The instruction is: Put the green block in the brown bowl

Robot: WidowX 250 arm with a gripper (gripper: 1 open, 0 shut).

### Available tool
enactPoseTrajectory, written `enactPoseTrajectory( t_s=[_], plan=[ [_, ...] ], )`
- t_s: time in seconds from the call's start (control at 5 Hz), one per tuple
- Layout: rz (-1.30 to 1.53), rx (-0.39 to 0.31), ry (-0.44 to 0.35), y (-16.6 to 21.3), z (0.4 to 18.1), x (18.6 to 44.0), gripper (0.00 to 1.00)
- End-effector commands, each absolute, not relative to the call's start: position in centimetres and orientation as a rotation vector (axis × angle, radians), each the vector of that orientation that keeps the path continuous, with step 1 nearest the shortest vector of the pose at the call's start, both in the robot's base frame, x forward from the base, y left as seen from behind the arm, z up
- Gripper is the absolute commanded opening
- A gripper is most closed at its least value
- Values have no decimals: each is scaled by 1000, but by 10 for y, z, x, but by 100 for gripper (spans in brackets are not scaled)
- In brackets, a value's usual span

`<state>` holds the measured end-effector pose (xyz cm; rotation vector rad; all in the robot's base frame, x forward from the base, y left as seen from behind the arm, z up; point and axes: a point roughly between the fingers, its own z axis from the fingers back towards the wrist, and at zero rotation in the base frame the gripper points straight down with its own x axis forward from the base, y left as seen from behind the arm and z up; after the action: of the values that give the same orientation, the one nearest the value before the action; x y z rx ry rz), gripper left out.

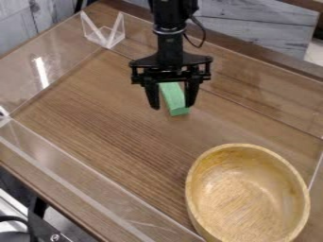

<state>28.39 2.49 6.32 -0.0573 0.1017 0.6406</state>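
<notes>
The green block lies flat on the wooden table, just above the middle of the view. My gripper points straight down over it, and its two black fingers stand on either side of the block, apart from it. The jaws are open and the block rests on the table between them. The brown bowl, light tan wood with a thick rim, sits empty at the bottom right, well away from the gripper.
The wooden table is fenced by low clear plastic walls along its left and front edges. A small clear plastic stand sits at the back left. A grey ledge runs behind the table.
</notes>
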Motion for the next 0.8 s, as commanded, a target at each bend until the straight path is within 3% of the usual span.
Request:
enactPoseTrajectory(
  t_s=[0.0,0.6],
  plan=[
    [638,-76,33,24,76,300,100],
    [653,-92,25,25,70,311,100]
  ],
)
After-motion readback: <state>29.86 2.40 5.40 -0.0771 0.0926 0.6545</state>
